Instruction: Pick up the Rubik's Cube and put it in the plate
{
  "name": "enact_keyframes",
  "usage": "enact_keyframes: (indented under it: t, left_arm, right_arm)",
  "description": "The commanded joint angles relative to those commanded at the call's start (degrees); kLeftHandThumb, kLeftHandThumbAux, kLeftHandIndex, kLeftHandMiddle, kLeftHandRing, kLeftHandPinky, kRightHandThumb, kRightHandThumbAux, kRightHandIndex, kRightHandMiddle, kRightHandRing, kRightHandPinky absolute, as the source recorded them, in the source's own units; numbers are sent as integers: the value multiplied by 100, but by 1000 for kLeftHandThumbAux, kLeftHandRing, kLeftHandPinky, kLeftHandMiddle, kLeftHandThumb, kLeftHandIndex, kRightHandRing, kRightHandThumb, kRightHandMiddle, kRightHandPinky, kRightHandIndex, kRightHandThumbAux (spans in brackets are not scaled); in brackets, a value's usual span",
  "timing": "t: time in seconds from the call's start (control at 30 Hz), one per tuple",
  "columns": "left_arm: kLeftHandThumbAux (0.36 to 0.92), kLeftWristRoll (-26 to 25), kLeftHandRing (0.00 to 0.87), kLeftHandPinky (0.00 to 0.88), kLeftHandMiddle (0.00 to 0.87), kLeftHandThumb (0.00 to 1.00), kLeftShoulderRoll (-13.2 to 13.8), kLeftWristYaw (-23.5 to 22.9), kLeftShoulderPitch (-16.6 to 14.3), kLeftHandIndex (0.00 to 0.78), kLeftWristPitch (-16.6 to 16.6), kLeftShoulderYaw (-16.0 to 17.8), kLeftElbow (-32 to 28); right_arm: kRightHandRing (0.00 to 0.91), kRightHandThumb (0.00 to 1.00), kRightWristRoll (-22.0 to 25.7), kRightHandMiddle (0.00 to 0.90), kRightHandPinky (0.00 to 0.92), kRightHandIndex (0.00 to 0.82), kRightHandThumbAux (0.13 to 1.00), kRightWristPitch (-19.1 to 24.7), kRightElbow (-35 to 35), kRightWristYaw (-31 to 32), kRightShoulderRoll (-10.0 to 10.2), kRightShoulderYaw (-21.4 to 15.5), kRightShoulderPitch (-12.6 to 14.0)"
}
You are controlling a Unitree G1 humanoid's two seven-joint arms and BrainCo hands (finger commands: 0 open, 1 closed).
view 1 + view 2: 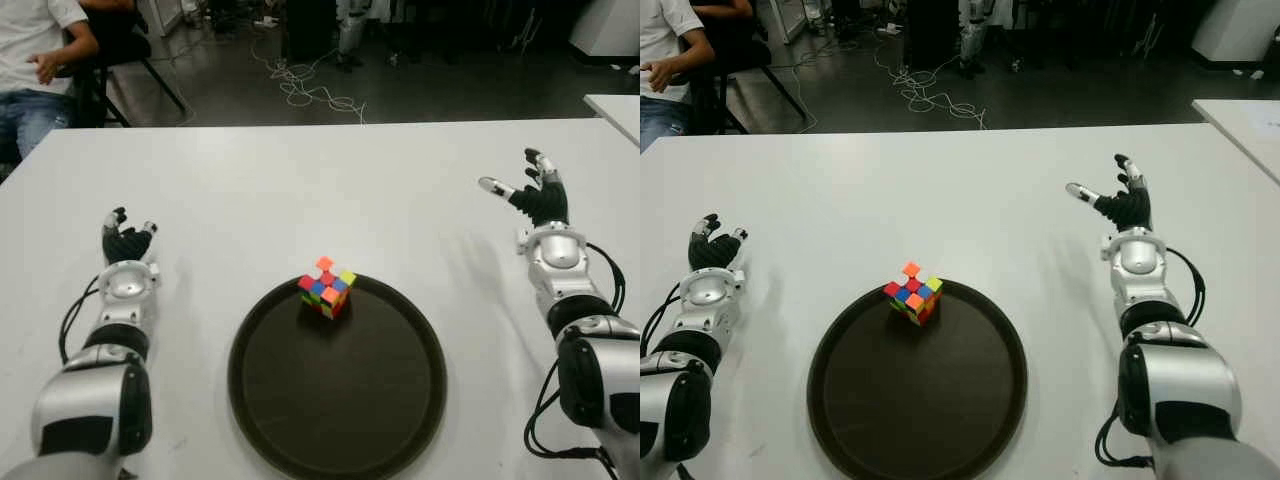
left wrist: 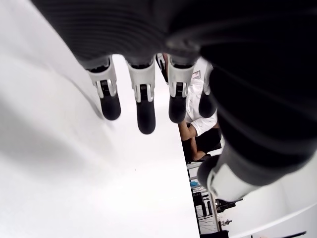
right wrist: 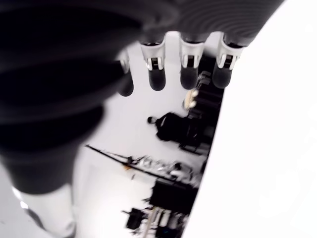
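The Rubik's Cube [image 1: 326,288] sits inside the plate [image 1: 337,378], at its far rim and turned with a corner toward the robot, showing small glossy squares of red, orange, blue, yellow and green. The plate is a wide, round, dark brown tray with a low raised lip and a smooth matte floor, lying on the near middle of the table [image 1: 300,190] — a plain white, faintly reflective top. The left hand [image 1: 124,243] shows left of the plate, well apart from it; its black rubbery fingers [image 2: 144,106] with pale grey knuckle joints hang relaxed and hold nothing. The right hand [image 1: 532,192] shows right of the plate, farther out on the table, fingers spread with the thumb out to the side, also empty. Both forearms are silver and black shells with black cables along them. Beyond the table lies a dark grey floor with a loose tangle of white cable [image 1: 300,85] — and a seated person [image 1: 35,60] in a white shirt and jeans at the far left. No writing can be read.
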Motion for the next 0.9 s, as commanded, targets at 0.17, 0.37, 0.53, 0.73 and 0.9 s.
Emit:
enact_keyframes:
  t: [0.17,0.37,0.53,0.73,0.9]
  left_arm:
    - [730,-39,80,98,62,134,23,-91,-55,22,-51,55,11]
    - [743,15,97,123,75,138,60,-108,-100,35,26,46,78]
    - [746,58,125,153,98,132,95,-96,-108,53,83,25,148]
    - [738,187,140,163,118,125,89,5,-121,68,159,-81,175]
    - [721,333,138,142,125,109,97,95,-119,77,197,-214,173]
  right_arm:
    - [11,0,-139,30,0,43,701,123,10,-220,87,85,11]
    - [8,0,-226,26,0,34,682,267,32,-292,114,138,6]
    - [7,0,-224,17,4,32,645,432,76,-222,122,107,48]
    - [16,0,-251,19,19,28,665,891,155,-109,92,92,-38]
    - [17,0,-321,15,23,26,688,1075,147,-32,102,140,-87]
